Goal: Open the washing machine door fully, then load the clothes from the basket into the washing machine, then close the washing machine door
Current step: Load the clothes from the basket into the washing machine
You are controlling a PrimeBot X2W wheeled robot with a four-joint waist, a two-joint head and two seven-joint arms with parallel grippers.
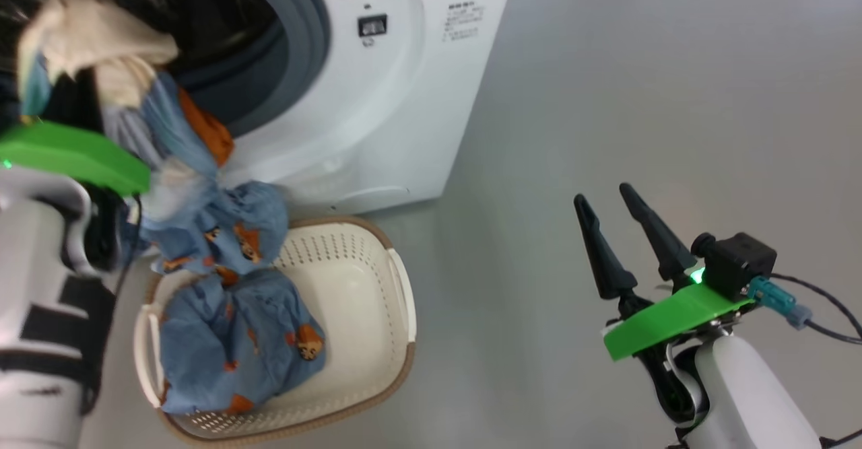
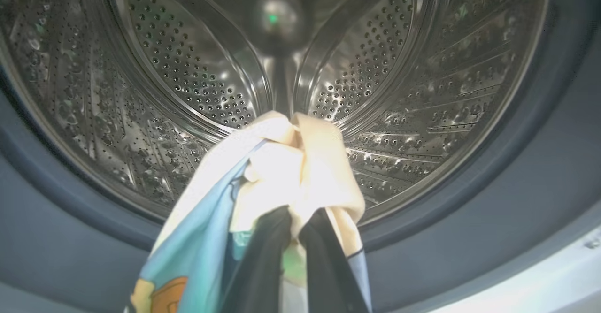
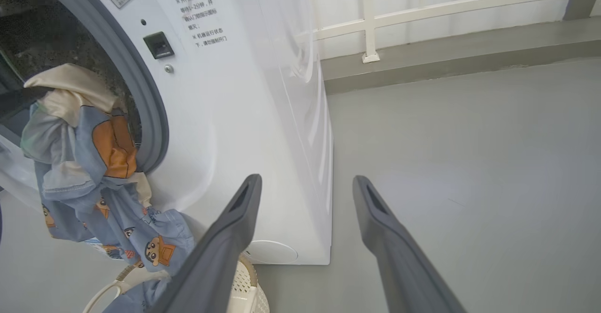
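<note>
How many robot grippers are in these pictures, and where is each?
2. The left gripper is at the drum mouth of the washing machine, shut on the clothes. The right gripper is open above the floor, right of the basket.

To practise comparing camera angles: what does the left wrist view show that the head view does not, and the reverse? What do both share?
Left wrist view: the perforated steel drum, and the left gripper shut on the clothes. Head view: the basket with blue cloth lying in it, and the open right gripper above the floor. Both: the lifted clothes and the grey gasket.
</note>
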